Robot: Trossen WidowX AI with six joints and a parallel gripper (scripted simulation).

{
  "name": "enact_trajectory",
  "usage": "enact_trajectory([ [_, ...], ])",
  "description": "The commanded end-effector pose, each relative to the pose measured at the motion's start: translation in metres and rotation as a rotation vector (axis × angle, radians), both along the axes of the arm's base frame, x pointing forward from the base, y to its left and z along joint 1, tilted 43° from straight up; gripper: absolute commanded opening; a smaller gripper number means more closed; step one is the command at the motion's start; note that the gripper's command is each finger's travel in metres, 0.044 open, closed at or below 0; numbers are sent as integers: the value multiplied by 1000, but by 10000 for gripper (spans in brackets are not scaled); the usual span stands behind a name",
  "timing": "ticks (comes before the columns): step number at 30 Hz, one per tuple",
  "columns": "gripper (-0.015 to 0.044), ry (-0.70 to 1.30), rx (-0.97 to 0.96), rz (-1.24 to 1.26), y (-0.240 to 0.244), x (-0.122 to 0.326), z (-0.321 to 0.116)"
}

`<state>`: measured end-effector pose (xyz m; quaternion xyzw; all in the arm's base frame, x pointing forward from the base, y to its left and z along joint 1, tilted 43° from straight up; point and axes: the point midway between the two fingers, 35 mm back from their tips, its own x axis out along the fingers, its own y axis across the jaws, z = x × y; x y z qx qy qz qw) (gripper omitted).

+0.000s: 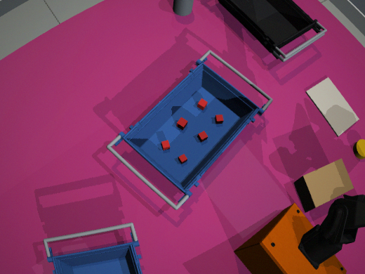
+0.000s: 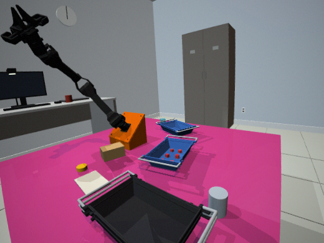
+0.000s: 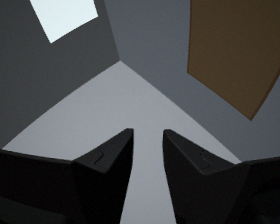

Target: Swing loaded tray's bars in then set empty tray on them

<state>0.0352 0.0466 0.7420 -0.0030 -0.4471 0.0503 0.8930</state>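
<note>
The loaded blue tray [image 1: 189, 87] [image 2: 181, 144] stands on the table with several small red blocks spread inside. Its upper-right bar [image 1: 240, 76] [image 2: 183, 137] and its lower-left bar [image 1: 142, 177] [image 2: 159, 162] stick out past its ends. A blue tray [image 1: 91, 265] [image 2: 177, 126], empty where seen, stands apart; the top view cuts it off. A black empty tray [image 1: 263, 13] [image 2: 140, 215] lies on the other side, its bars out. My gripper [image 2: 14, 7] [image 3: 148, 136] is far above and away from the trays, tips up, with a narrow empty gap between its fingers.
The arm rises from an orange wedge [image 1: 291, 238] [image 2: 137, 133]. Near it are a tan box [image 1: 328, 183] [image 2: 113, 152], a white slab [image 1: 331, 101] [image 2: 93, 181] and a yellow disc [image 1: 361, 149] [image 2: 81, 167]. A grey cylinder [image 1: 183, 3] [image 2: 218, 203] stands beside the black tray.
</note>
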Motion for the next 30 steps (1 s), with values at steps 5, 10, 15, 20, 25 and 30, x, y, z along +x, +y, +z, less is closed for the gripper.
enact_trajectory([
  [5,82,181,159,64,-50,86,-19],
  [10,82,301,252,75,-75,144,-37],
  [15,82,390,306,74,-88,190,-57],
  [20,82,530,368,65,-98,254,-94],
  [25,82,706,401,67,-97,318,-145],
  [30,82,859,409,67,-88,365,-194],
])
